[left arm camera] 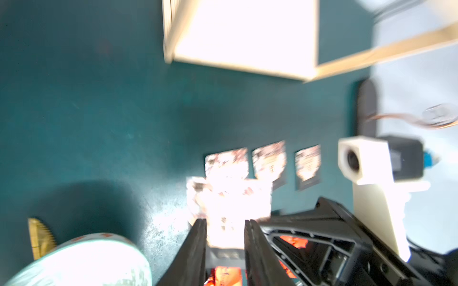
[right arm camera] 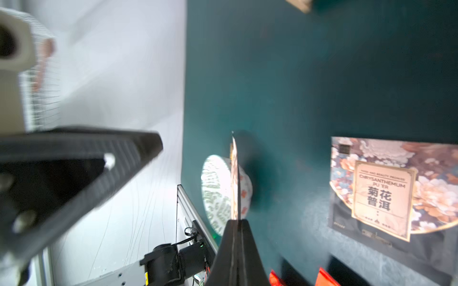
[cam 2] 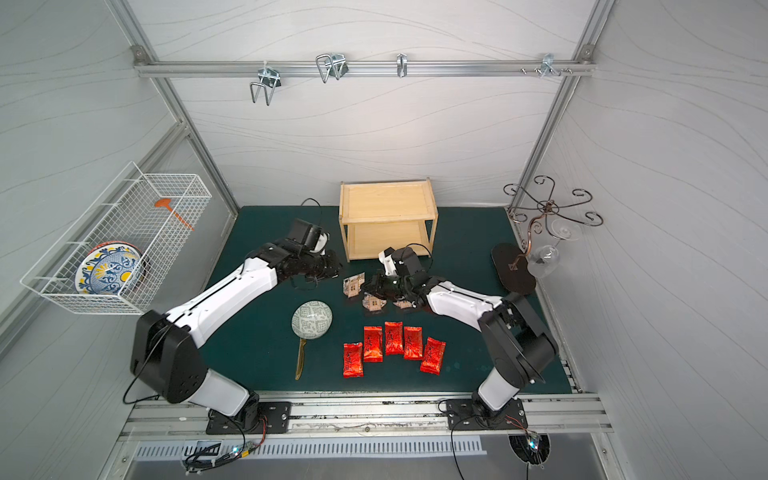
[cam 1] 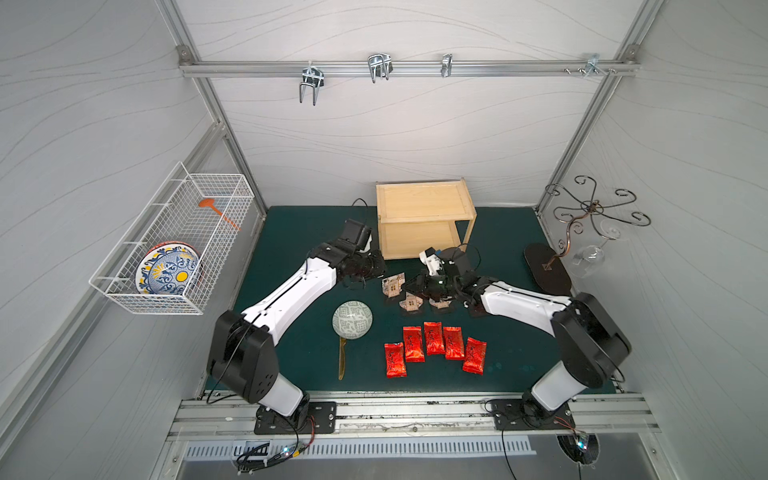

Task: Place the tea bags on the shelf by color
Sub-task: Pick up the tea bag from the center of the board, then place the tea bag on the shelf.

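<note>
- right gripper [right arm camera: 235, 221] is pinched shut on a beige-brown squarish tea packet [right arm camera: 234, 178], held on edge so it stands upright with its flat face toward the left arm
- left gripper [left arm camera: 225, 220] has its jaws a bit apart, and that same packet sits just past the tips; can't tell if they touch it
- three more beige packets [left arm camera: 269, 161] lie flat on the dark green mat [cam 1: 291, 232] just beside
- five shiny red foil sachets [cam 1: 434, 338] sit in a row nearer the front edge
- small light-wood two-tier shelf [cam 1: 422, 201] is just behind the right gripper, both tiers bare, open front facing the arms
- imo the right arm is nearer, so it just swings the packet back there
</note>
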Motion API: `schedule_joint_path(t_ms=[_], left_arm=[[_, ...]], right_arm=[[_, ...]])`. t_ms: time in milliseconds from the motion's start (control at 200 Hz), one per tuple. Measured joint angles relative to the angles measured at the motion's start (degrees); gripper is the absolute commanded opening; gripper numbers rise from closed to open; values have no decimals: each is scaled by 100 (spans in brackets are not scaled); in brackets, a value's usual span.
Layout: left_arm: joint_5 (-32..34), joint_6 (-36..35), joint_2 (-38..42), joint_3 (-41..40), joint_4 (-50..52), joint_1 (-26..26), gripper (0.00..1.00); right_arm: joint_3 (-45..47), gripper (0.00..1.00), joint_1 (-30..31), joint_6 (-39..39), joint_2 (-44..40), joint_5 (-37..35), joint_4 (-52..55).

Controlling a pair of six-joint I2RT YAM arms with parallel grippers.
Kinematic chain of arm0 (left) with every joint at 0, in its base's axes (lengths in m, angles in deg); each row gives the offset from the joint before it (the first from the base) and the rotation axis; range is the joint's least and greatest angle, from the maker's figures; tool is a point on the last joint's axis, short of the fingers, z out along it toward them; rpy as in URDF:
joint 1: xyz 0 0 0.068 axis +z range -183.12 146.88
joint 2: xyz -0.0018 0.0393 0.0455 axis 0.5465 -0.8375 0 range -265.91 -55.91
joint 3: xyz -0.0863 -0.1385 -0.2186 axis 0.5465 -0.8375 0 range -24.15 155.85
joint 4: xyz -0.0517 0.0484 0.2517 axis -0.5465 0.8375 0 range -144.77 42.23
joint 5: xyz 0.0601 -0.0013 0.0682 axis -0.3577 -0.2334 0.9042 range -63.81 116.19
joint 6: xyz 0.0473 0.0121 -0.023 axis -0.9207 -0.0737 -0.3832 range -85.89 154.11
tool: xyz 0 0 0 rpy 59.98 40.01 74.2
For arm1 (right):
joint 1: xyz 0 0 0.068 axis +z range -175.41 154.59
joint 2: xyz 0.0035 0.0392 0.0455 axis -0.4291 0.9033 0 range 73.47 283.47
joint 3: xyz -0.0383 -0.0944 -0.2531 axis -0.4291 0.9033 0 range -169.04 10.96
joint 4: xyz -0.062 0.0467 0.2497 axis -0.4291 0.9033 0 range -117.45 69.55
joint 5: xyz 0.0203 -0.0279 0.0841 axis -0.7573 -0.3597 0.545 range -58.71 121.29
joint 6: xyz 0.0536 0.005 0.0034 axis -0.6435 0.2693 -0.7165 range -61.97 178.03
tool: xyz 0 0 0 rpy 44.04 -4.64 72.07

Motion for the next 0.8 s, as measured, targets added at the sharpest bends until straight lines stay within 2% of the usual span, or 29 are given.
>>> schedule_joint_path(t_ms=[130, 275, 375, 545, 795], left_arm=[[85, -63, 588, 61, 131, 177, 41], [144, -133, 979, 61, 173, 186, 42], [160, -197, 951, 61, 197, 186, 42], [127, -247, 780, -11, 214, 186, 42], [140, -365, 625, -87, 216, 186, 43]], right_arm=[[-289, 0, -236, 431, -603, -50, 595], [-1300, 0, -560, 909, -455, -33, 1110], [-2245, 0, -730, 1193, -15, 26, 1362], [-3829, 0, -962, 1397, 1224, 240, 1589], [-5145, 0, -1154, 1488, 2544, 446, 2096]])
